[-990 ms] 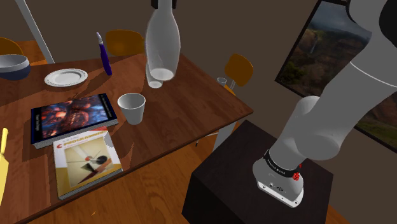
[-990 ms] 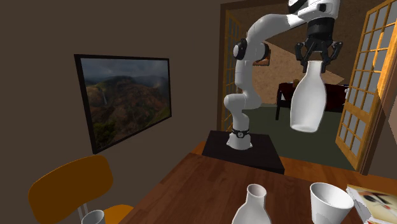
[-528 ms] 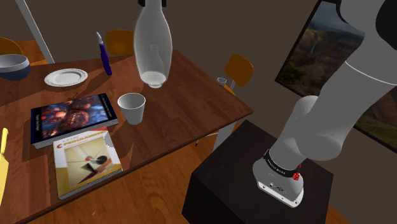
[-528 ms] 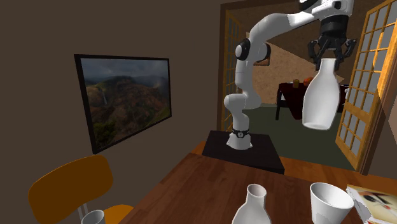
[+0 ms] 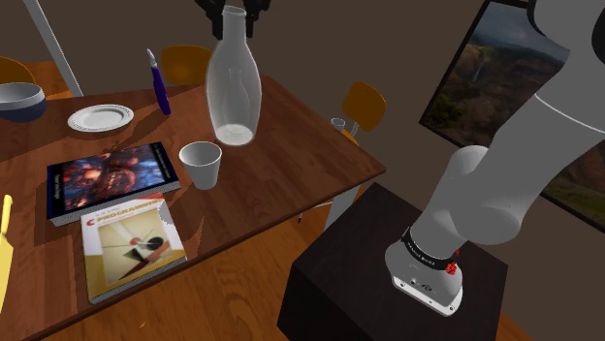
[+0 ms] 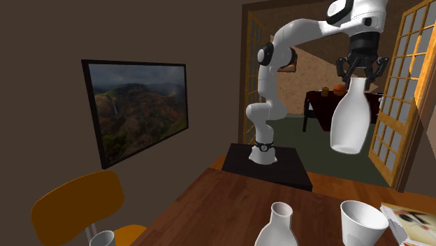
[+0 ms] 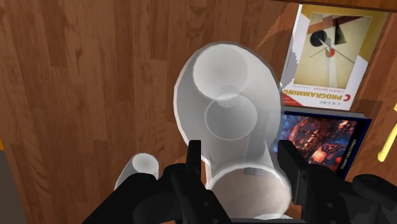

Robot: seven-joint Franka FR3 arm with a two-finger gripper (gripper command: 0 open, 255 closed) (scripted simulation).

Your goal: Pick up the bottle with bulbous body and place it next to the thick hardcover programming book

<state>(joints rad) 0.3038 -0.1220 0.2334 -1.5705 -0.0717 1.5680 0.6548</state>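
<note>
We're over a brown wooden table [image 5: 281, 165] in a dim, brown-walled room. A framed landscape picture [image 6: 136, 108] hangs on the wall, and orange-backed chairs [image 5: 364, 102] stand at the table's edge. Lattice-paned doors [image 6: 405, 91] w/ orange frames show behind the arm. The black box stand [image 5: 388, 271] sits off the table's corner.

Our landmark is the thick pale-covered programming book [image 5: 131, 244] w/ a red title band, lying flat on the table. Just beside it lies a dark-covered book [image 5: 111, 179]. A plain white cup [image 5: 202, 163] stands near the programming book, off the dark one's corner, w/ a small white flask [image 6: 278, 225] close by the cup. A white plate [image 5: 100, 118], a blue bowl [image 5: 19, 100] and a slim purple object [image 5: 160, 82] are well apart from the programming book, beyond the dark one.

The white see-through bottle [image 5: 233, 92] w/ a bulbous body hangs in the air above the table, well apart from the programming book, past the cup. Its long axis is approx vertical, neck up and wide base down toward the tabletop. The second exterior view shows a slight lean. In the wrist view we look down its length, w/ the programming book beyond its body.

The all-black two-finger gripper [image 6: 362, 70] pinches the bottle's neck, one finger on each side.

Vs half a sec ago the bottle is lower. In the shoulder view its neck and the gripper have dropped into the top of the picture, and the base sits nearer the cup. Vs one sec ago its tilt is about the same. Books and cup haven't moved.
</note>
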